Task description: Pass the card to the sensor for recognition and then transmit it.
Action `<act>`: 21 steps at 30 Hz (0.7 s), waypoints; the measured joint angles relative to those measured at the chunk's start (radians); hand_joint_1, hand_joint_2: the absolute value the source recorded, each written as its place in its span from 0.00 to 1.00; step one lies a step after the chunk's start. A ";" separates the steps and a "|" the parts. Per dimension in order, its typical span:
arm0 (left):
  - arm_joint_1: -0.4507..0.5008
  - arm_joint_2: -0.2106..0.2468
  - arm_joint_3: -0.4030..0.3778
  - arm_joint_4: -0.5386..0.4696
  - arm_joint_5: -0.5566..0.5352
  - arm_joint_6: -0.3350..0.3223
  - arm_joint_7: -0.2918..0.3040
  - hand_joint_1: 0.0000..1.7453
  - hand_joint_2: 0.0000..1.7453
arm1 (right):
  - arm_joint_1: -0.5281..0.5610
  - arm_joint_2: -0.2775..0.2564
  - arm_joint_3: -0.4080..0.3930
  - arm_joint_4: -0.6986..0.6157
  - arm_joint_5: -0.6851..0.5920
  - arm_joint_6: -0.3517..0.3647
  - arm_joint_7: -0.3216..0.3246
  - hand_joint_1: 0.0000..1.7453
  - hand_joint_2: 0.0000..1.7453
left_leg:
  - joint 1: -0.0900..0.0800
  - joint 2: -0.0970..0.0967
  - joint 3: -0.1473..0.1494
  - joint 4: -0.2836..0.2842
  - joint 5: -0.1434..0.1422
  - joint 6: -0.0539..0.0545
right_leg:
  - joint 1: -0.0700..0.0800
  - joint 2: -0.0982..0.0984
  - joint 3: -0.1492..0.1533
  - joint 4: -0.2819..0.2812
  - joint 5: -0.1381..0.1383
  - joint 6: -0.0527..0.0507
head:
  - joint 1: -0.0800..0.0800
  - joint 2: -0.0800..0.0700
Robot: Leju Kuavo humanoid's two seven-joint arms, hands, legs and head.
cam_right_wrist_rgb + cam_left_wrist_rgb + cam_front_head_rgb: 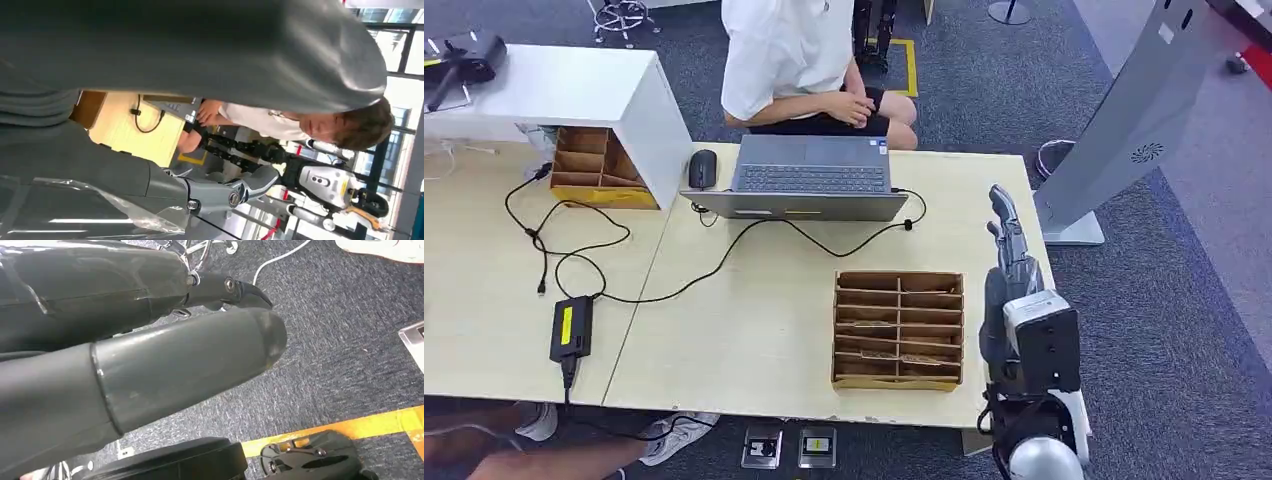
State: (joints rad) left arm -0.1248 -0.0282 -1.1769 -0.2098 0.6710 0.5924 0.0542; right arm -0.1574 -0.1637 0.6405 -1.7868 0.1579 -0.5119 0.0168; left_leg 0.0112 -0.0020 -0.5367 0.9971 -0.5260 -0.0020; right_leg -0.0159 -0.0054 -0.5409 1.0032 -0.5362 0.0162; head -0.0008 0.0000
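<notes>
Wooden bench [754, 320] carries a brown card box [899, 330] at 5 o'clock and a laptop [809, 180] at 12, with a person [804, 60] seated behind. Right hand [1007, 235] is raised at 3 o'clock beside the box, fingers straight, holding nothing. Left hand [150, 365] hangs over carpet, empty; fingers extended. Grey sensor stand [1124, 130] is at 2 o'clock

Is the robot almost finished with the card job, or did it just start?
Just starting, it seems. Nothing looks done: the right hand is raised beside the brown tray with nothing visible in it. The left hand hangs over the floor. Still left: pick a card from the tray, show it to the grey sensor stand, pass it on.
</notes>
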 joint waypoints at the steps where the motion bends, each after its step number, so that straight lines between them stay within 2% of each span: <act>1: 0.000 0.000 0.000 0.000 0.000 0.001 0.000 0.00 0.00 | 0.003 0.000 0.000 -0.003 0.000 0.000 0.000 0.00 0.00 | 0.000 0.000 0.000 0.000 0.000 0.000 | 0.000 0.000 0.000 0.000 0.000 0.000 | 0.000 0.000; 21: 0.001 -0.002 0.000 0.000 -0.009 0.003 -0.003 0.00 0.00 | 0.034 -0.005 -0.007 -0.058 0.006 -0.021 -0.011 0.00 0.00 | 0.000 0.001 0.000 0.000 0.000 0.000 | 0.000 0.000 0.000 0.000 0.000 0.000 | 0.000 0.000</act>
State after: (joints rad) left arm -0.1238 -0.0301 -1.1769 -0.2098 0.6622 0.5959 0.0515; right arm -0.1232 -0.1686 0.6336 -1.8452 0.1637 -0.5325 0.0061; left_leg 0.0115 -0.0014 -0.5365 0.9971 -0.5262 -0.0024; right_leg -0.0156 -0.0050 -0.5409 1.0032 -0.5365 0.0158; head -0.0004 -0.0004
